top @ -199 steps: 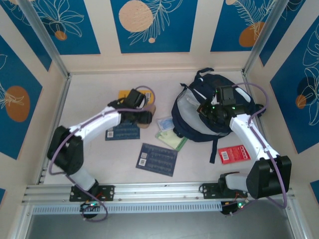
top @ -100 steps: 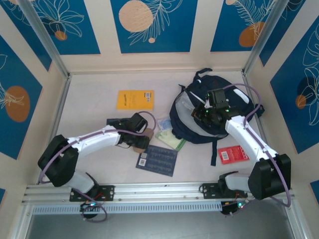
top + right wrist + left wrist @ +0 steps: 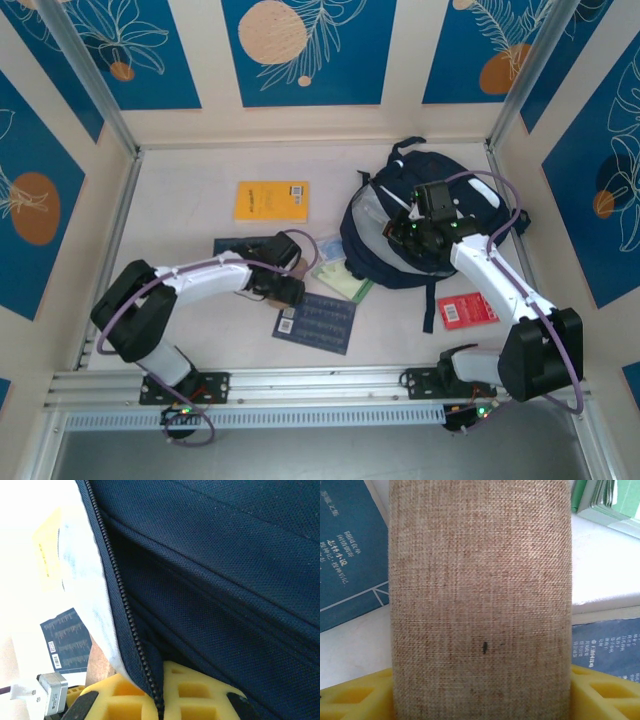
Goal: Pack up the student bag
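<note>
The student bag (image 3: 478, 203), dark navy with a light grey lining, lies at the back right with its mouth facing left. My right gripper (image 3: 413, 233) is shut on the zippered rim of that opening, and its yellow pads (image 3: 200, 692) pinch the navy fabric (image 3: 225, 555) along the zipper. A tan burlap pouch (image 3: 480, 600) is between the yellow pads (image 3: 602, 690) of my left gripper (image 3: 289, 281), which is closing on it. The pouch (image 3: 302, 263) rests on the table, left of the bag's mouth.
A yellow book (image 3: 271, 199) lies at the back. A dark blue book (image 3: 232, 245) sits under my left arm, and another blue book (image 3: 315, 321) lies in front. Green and white notebooks (image 3: 340, 277) rest by the bag's mouth. A red book (image 3: 466, 310) lies at the front right.
My left arm has carried the pouch from beside the yellow book forward, toward the blue book. The right gripper shifted slightly left with the bag's rim.
</note>
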Action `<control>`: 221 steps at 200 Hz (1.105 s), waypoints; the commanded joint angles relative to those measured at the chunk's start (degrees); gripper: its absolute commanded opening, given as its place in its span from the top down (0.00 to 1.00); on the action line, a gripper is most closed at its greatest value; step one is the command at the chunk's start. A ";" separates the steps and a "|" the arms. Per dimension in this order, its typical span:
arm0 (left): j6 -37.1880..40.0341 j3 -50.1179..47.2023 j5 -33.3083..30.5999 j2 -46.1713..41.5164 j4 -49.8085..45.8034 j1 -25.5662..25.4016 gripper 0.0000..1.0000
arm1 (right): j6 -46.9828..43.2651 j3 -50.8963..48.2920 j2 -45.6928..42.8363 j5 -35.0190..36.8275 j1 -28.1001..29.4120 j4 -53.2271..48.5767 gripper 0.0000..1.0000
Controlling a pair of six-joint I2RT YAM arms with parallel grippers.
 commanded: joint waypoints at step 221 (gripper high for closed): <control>0.95 27.60 17.68 -9.08 -3.17 -1.83 0.58 | 0.08 39.89 9.04 -9.47 -5.49 -18.34 1.00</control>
